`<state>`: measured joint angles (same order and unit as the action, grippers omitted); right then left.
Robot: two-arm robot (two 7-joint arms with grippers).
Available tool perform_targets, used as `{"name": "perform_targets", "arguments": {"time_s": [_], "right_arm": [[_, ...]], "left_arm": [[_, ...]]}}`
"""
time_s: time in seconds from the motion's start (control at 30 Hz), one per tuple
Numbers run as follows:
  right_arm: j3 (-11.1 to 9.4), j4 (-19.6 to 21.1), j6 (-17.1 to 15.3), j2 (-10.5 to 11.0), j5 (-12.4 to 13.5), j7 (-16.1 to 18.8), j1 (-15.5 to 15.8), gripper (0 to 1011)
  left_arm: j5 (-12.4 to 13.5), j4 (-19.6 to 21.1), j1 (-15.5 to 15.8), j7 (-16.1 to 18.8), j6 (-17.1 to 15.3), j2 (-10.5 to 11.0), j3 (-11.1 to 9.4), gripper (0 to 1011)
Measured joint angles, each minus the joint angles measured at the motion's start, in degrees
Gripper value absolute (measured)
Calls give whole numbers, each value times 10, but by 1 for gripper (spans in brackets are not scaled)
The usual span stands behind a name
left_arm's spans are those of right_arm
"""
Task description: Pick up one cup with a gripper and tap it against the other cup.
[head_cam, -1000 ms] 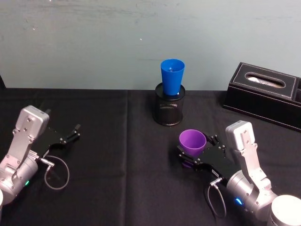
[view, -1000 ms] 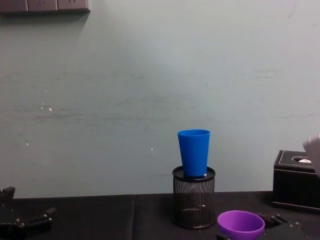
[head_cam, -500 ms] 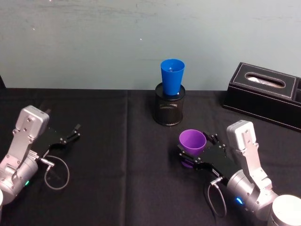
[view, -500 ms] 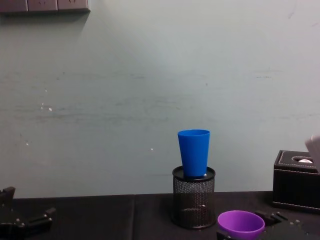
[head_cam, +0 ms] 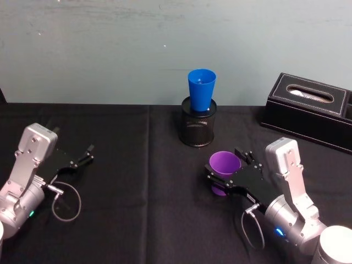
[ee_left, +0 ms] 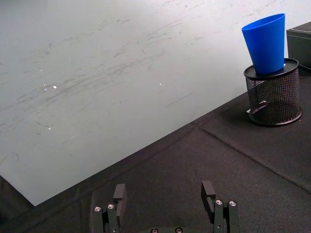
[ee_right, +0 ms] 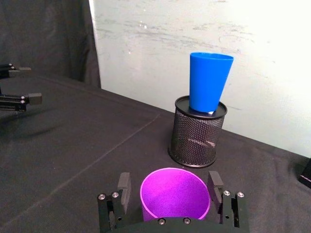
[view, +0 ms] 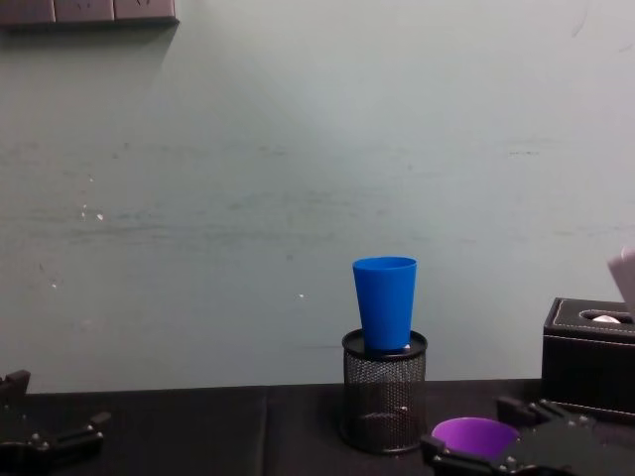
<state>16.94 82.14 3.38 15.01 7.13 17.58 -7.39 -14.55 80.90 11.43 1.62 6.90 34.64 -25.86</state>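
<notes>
The purple cup (head_cam: 225,164) stands upright on the black cloth, in front and a little to the right of the blue cup (head_cam: 201,88). My right gripper (head_cam: 226,165) is open, one finger on each side of the purple cup (ee_right: 175,199), level with its rim. The left-hand finger (ee_right: 124,187) stands a small gap off the rim. The blue cup (ee_right: 209,80) sits upright on the flat, closed top of a black mesh pen holder (head_cam: 198,129). My left gripper (head_cam: 87,155) rests open and empty at the table's left, its fingers (ee_left: 119,194) wide apart.
A black tissue box (head_cam: 311,113) stands at the back right, beyond my right arm. A pale wall runs close behind the pen holder (view: 384,397). Bare black cloth lies between the two arms.
My right gripper has risen and tilted a little around the purple cup, now covering more of it in the chest view. The cups and the left arm have not moved.
</notes>
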Motion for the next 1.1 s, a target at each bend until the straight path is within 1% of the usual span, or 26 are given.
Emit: {"name": "perform_targets", "arguments": {"time_s": [0.43, 0.67, 0.97, 1.1], "right_arm": [[-5, 19, 14, 2, 10, 2, 7, 1002], [-9, 29, 29, 2, 19, 6, 10, 1002], [-12, 32, 42, 1, 20, 4, 11, 1002], [-12, 32, 42, 1, 20, 3, 11, 1002]], "left_arm": [[0, 0, 0, 0, 0, 0, 0, 1011], [0, 0, 0, 0, 0, 0, 0, 1011], [0, 0, 0, 0, 0, 0, 0, 1011], [0, 0, 0, 0, 0, 0, 0, 1011]]}}
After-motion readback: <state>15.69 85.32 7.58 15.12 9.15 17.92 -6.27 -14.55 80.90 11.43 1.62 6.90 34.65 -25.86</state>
